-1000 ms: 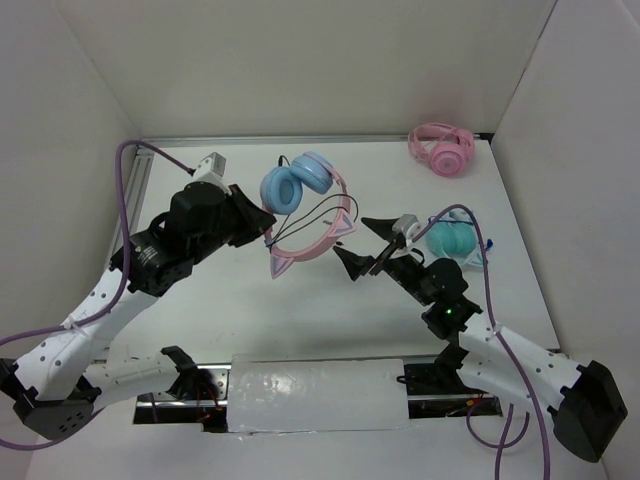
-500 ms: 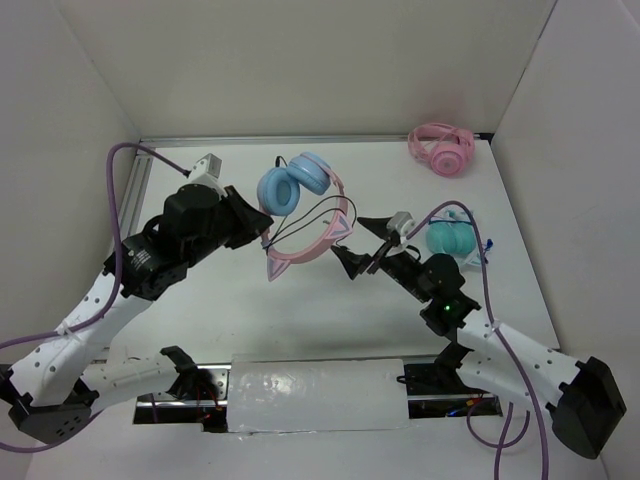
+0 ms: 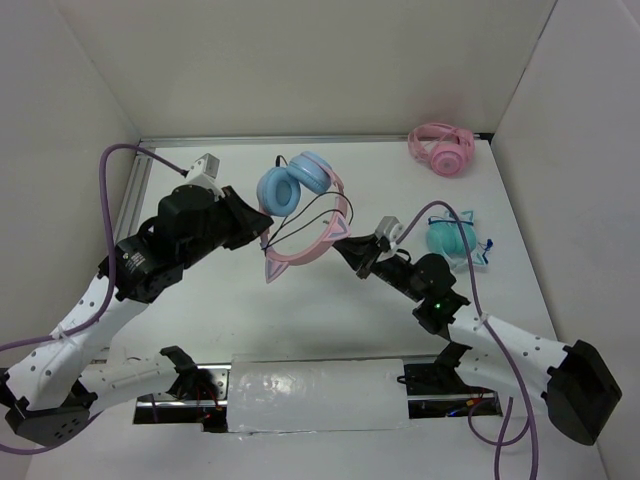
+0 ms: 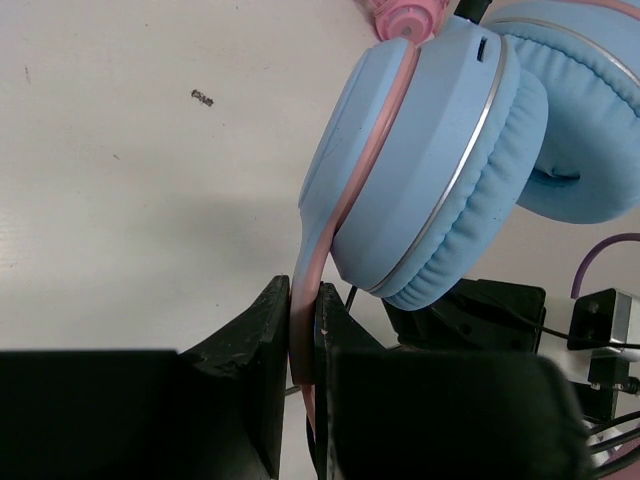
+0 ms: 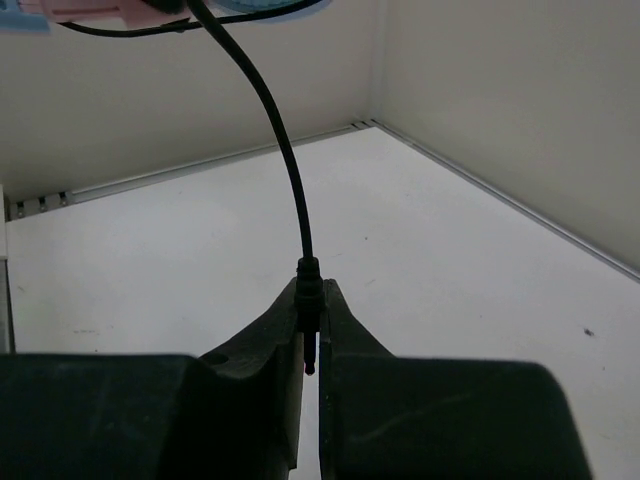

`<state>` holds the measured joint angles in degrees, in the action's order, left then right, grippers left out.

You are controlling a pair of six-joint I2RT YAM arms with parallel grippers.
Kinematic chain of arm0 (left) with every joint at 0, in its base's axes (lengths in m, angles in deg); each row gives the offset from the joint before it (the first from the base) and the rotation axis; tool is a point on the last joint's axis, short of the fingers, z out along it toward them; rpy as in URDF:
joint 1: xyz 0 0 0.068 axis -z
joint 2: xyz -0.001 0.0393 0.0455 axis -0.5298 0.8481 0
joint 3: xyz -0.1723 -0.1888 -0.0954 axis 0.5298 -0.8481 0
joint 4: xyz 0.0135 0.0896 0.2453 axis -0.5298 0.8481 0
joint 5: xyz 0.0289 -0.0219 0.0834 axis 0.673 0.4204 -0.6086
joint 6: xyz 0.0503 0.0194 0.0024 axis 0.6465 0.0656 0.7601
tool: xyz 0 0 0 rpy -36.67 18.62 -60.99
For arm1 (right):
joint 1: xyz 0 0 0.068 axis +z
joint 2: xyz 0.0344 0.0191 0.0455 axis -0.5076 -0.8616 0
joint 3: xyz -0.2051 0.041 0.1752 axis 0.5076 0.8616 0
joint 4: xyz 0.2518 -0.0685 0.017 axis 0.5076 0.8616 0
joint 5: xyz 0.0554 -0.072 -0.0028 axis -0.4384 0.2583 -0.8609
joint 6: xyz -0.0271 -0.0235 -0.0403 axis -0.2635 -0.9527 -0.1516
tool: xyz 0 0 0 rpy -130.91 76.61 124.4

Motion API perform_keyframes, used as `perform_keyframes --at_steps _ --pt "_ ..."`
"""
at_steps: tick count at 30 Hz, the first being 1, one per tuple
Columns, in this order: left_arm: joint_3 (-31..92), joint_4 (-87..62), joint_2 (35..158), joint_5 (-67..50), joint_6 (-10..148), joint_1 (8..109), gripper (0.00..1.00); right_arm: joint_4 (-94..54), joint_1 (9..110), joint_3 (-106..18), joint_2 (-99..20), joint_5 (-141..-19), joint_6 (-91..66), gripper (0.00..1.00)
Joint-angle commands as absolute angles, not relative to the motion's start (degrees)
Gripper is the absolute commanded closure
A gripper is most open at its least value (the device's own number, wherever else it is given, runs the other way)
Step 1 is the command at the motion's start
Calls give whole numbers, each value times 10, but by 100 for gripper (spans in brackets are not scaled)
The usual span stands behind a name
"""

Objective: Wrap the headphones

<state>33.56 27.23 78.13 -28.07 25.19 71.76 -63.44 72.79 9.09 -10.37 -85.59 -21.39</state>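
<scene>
Headphone sets counted: three. One pair cat-ear headphones: left gripper clamped on headband, right gripper pinching cable. One pair pink headphones, one pair teal headphones on table.

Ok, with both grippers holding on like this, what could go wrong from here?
1. The right gripper pinches only the very end of the thin cable; tension during wrapping could pull it free.
2. The left gripper clamps just the narrow headband of the headphones beside an ear cup, so they may pivot or slip.
3. The right arm works close to the teal headphones; a sweep might knock them.
</scene>
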Motion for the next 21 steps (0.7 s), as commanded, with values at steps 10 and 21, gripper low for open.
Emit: perform_keyframes --at_steps 10,21 --pt "382 270 787 -306 107 721 100 -708 797 114 -139 -866 -222 100" --pt "436 404 874 -403 -32 722 100 -855 858 97 -325 -882 -155 100"
